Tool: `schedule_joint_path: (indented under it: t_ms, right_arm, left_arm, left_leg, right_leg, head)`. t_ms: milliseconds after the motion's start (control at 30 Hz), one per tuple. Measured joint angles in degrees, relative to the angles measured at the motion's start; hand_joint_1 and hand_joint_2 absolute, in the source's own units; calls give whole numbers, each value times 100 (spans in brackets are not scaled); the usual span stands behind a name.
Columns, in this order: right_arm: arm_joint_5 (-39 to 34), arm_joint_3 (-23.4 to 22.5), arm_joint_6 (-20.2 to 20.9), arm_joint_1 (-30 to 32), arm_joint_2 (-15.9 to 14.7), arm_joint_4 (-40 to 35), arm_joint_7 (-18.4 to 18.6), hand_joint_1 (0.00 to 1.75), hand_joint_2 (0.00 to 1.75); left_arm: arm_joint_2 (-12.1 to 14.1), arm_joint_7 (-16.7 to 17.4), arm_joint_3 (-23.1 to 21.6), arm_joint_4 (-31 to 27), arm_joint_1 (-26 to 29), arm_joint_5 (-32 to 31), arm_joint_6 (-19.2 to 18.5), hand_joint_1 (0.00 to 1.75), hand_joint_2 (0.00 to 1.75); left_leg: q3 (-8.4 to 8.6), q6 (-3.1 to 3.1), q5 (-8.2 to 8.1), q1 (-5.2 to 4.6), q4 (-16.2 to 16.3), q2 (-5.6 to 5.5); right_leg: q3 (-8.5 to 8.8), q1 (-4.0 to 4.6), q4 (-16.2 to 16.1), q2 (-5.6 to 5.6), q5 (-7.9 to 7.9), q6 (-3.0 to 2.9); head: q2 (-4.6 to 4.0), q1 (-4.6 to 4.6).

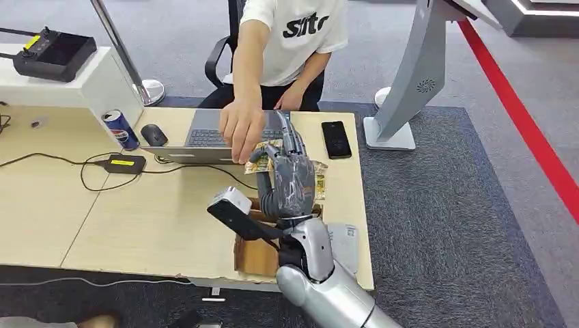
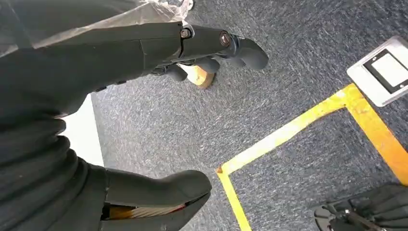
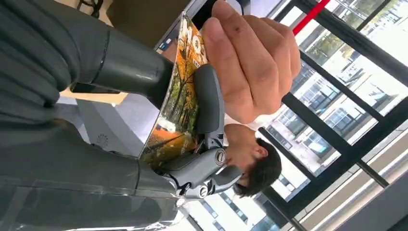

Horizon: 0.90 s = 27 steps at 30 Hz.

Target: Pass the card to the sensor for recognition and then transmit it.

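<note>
Over the desk edge, head view: right hand is raised upright, fingers pointing away from robot, w/ the card between thumb and fingers.
Right hand grip: in right wrist view the thumb lies behind the card and a dark finger in front, so the card is pinched; other fingers partly hidden by the card.
Card: glossy, orange-yellow tree picture w/ some letters on top; text cut off, can't read it.
Person's hand: reaches from behind the laptop and takes the card's far edge; in wrist view the person's hand closes on the card's top, so both hold it.
Person: sits behind the desk, white T-shirt, upper part cut off by frame in head view.
Left hand: hangs over grey carpet w/ yellow tape line; thumb and fingers are apart, nothing seen in it, palm partly hidden.
Sensor: a small light-grey box sits near right wrist, partly hidden by arm; can't tell for sure it is the sensor.
Desk items: laptop, black mouse, blue soda can, black phone, black power adapter w/ cable.
</note>
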Motion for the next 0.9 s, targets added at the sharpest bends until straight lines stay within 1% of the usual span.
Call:
schedule_joint_path:
  t_ms: [300,333,633,667,900]
  right_arm:
    - [-50,9,-13,-82,98,219,-48,175,175]
    - [-52,9,-15,-95,111,236,-53,117,175]
    - [-59,17,-17,-160,151,356,-55,117,175]
    - [-59,17,-17,-160,151,363,-57,0,175]
    - [-33,44,-35,-163,166,394,-37,0,175]
  left_arm:
    - [-15,9,-44,0,-8,-11,-9,0,175]
    - [-15,9,-46,0,-10,-13,-11,0,175]
    - [-20,9,-55,0,-16,-15,-17,0,175]
    - [-22,7,-55,0,-16,-15,-18,0,175]
    - [-26,9,-55,0,-18,-48,-18,0,175]
  left_leg:
    - [-2,0,0,0,0,0]
    - [-2,0,0,0,0,0]
    - [-1,0,0,0,0,0]
    - [-1,0,0,0,0,0]
    - [-1,0,0,0,0,0]
  right_leg:
    - [-1,0,0,0,0,0]
    - [-2,0,0,0,0,0]
    - [-2,0,0,0,0,0]
    - [-2,0,0,0,0,0]
    - [-2,0,0,0,0,0]
  head:
    - [0,0]
    - [0,0]
    - [0,0]
    - [0,0]
    - [0,0]
